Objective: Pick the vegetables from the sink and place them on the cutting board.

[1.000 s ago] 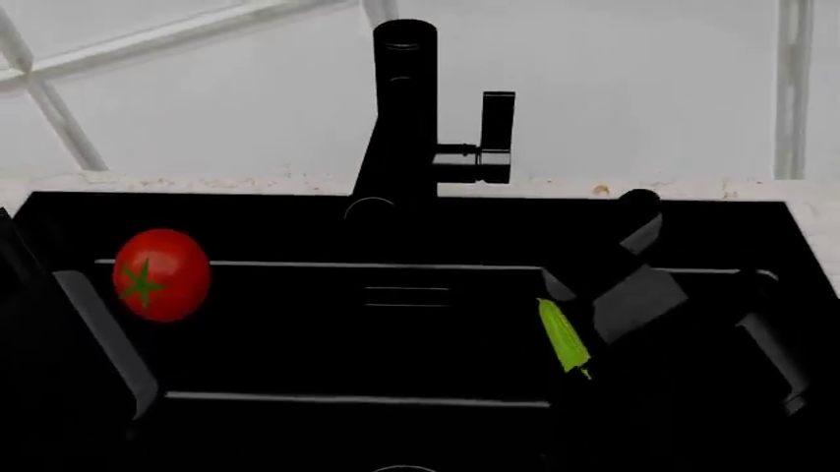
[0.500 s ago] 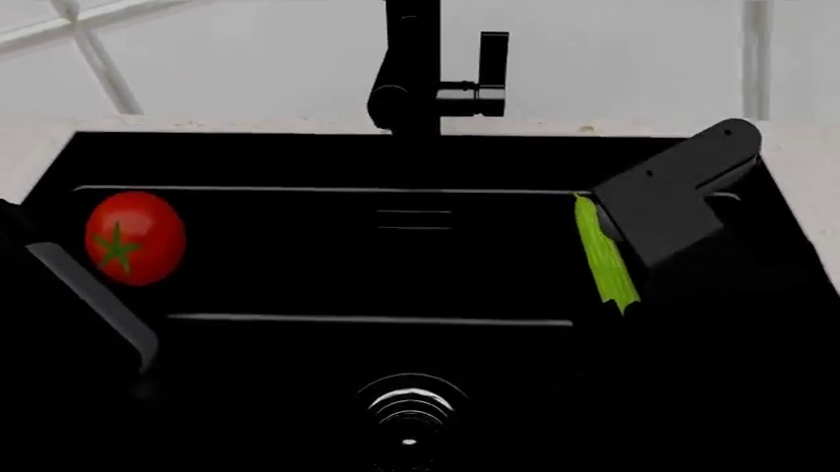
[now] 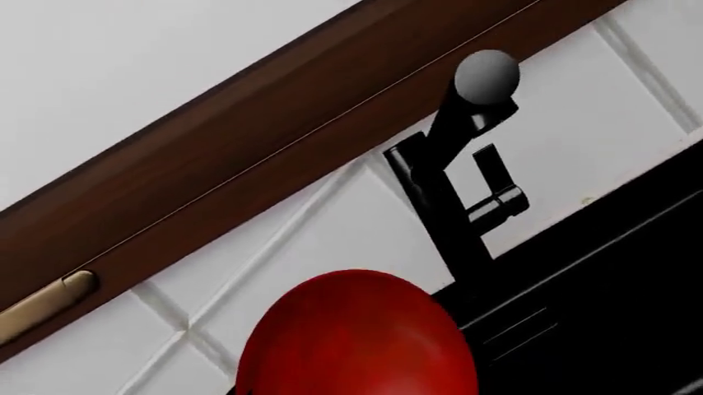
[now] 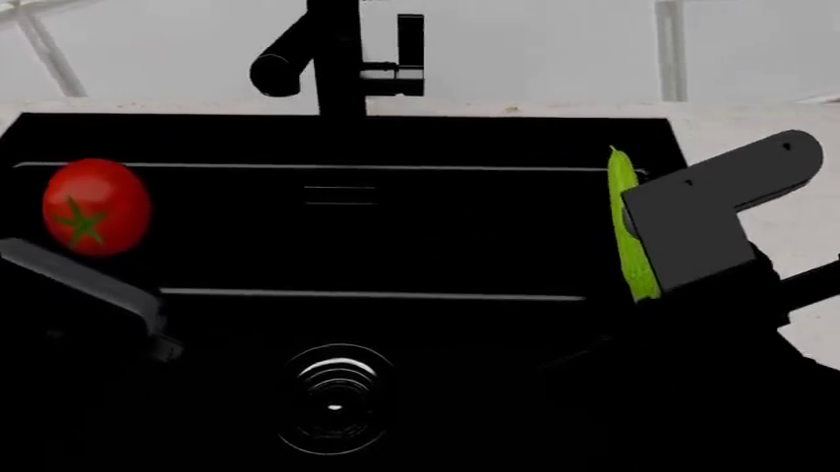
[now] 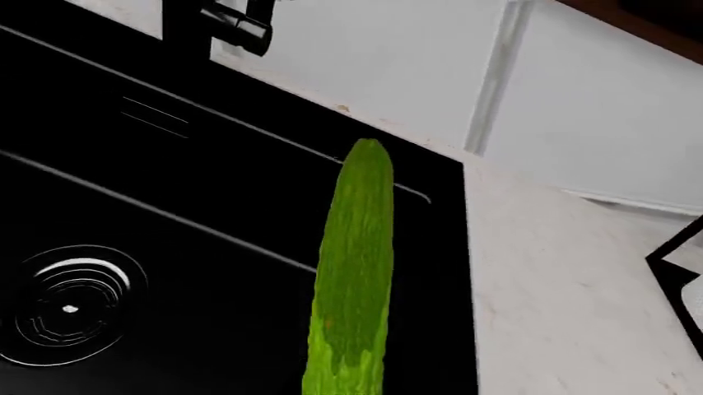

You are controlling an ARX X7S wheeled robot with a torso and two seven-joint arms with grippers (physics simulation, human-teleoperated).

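Observation:
A round red tomato (image 4: 94, 218) with a green star stem hangs over the left side of the black sink (image 4: 434, 236), and my left gripper (image 4: 82, 258) is shut on it. It fills the left wrist view's lower edge as a red dome (image 3: 357, 337), hiding the jaws. My right gripper (image 4: 654, 246) is shut on a long light-green cucumber (image 4: 627, 231), held lengthwise over the sink's right side. In the right wrist view the cucumber (image 5: 357, 263) points toward the sink's back corner. The cutting board is out of view.
A black faucet (image 4: 334, 59) stands behind the sink, and a ringed metal drain (image 4: 334, 393) lies in the basin floor. Pale speckled counter (image 4: 788, 128) runs to the right of the sink, with a tiled wall behind. A dark-edged object (image 5: 681, 263) sits on the counter.
The head view has swung, so the faucet sits further left and the drain shows fully. My right gripper has carried the cucumber up and toward the sink's right edge. The tomato stays held.

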